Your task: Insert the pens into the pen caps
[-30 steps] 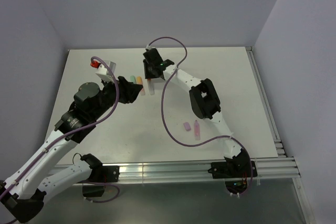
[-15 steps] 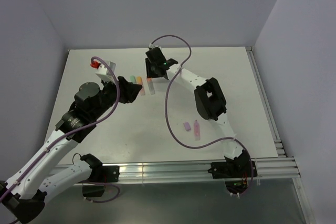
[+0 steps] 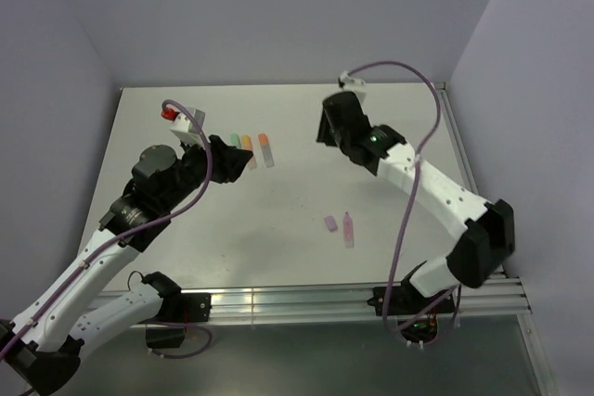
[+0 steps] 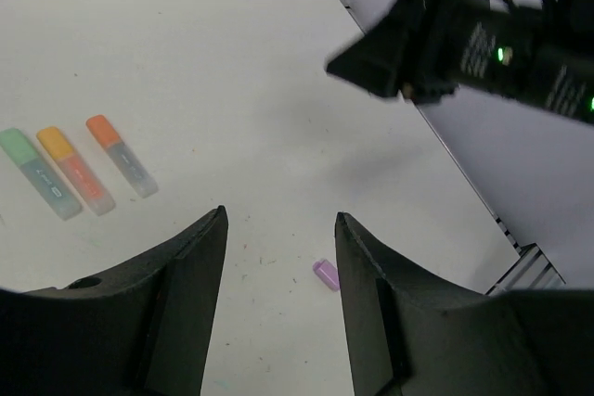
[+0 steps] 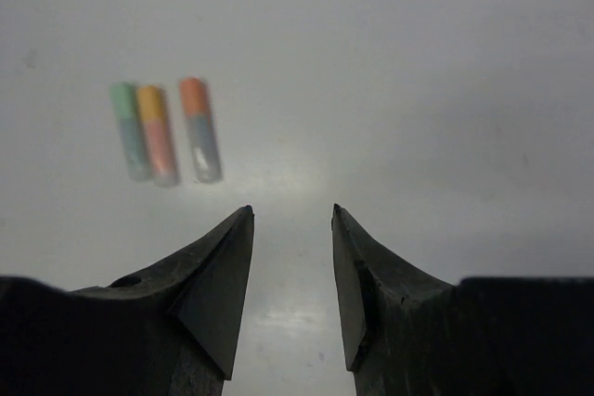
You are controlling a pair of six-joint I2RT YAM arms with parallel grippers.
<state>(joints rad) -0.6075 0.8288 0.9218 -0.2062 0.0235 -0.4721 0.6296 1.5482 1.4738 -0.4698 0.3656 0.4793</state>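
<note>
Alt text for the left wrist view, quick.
Three markers lie side by side at left: green marker, yellow-orange marker, red-orange marker. A purple cap shows in the gap of the open, empty left gripper; the right arm looms upper right.

Table [image 3: 297,201] is a smooth matt white with a few tiny scuff specks. The pens [image 4: 74,171] have frosted see-through plastic barrels with solid pastel ends, and the loose purple cap [image 4: 326,274] looks like opaque plastic too. Fingers [image 4: 181,312] on the left gripper [image 4: 279,218] are matt black plastic, and the front rail [image 3: 306,299] is bare silvery metal.
</note>
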